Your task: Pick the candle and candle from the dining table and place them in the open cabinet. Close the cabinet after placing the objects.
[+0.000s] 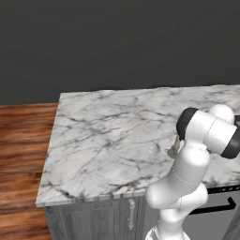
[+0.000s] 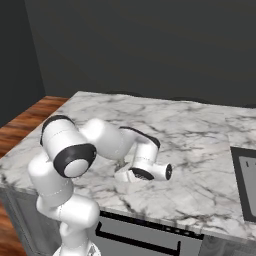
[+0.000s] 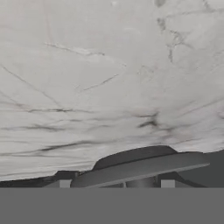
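In the hand view a grey metal disc, the base of a candle (image 3: pixel 140 168), lies right in front of my gripper (image 3: pixel 116 183), and its stem stands between the two finger tips. The jaws are open around it. In the left base view a small olive-grey piece of the candle (image 1: pixel 174 149) peeks out beside my forearm. It stands on the dining table (image 1: pixel 103 136), near the front edge of the white marble top. My hand (image 2: pixel 147 172) lies low on the marble and hides the fingers. The cabinet is out of view.
A grey sink (image 2: pixel 246 182) is set into the marble at the far right. Below the front edge are grey panelled doors (image 1: pixel 93 220) and a black bar handle (image 2: pixel 135 235). Wooden floor (image 1: pixel 21 154) lies to the left, and a dark wall stands behind.
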Controlling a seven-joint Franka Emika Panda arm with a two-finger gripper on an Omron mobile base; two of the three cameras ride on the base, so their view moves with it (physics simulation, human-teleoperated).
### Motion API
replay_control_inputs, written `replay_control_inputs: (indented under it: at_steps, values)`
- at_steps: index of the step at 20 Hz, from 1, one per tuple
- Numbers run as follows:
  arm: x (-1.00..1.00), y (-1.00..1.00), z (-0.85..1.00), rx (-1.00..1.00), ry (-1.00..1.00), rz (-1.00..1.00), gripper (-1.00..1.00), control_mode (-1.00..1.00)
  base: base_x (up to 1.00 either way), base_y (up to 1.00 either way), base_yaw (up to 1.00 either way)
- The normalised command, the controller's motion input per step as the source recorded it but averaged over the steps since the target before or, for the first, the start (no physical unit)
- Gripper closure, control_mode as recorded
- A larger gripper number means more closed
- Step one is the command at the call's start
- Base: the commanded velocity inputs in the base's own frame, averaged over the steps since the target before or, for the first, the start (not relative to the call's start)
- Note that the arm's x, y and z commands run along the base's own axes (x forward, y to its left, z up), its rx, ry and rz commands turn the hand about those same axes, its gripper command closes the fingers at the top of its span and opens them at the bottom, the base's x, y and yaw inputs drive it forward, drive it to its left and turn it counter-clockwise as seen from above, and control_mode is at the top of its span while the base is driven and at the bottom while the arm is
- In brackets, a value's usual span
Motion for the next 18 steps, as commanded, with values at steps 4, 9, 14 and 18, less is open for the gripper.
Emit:
replay_control_inputs:
  at_steps: [4,9,14,18]
  values:
    - [-0.30,0.18,0.63,0.00,-0.17,0.00,1.00,-1.00,0.00,0.00,0.00]
    - [-0.33,0.16,0.74,0.00,-0.15,0.00,1.00,-1.00,0.00,0.00,0.00]
    - [-0.33,0.08,0.75,-0.01,-0.03,-0.03,1.00,-1.00,0.00,0.00,0.00]
    - [-0.28,0.01,0.69,-0.01,0.02,-0.07,1.00,-1.00,0.00,0.00,0.00]
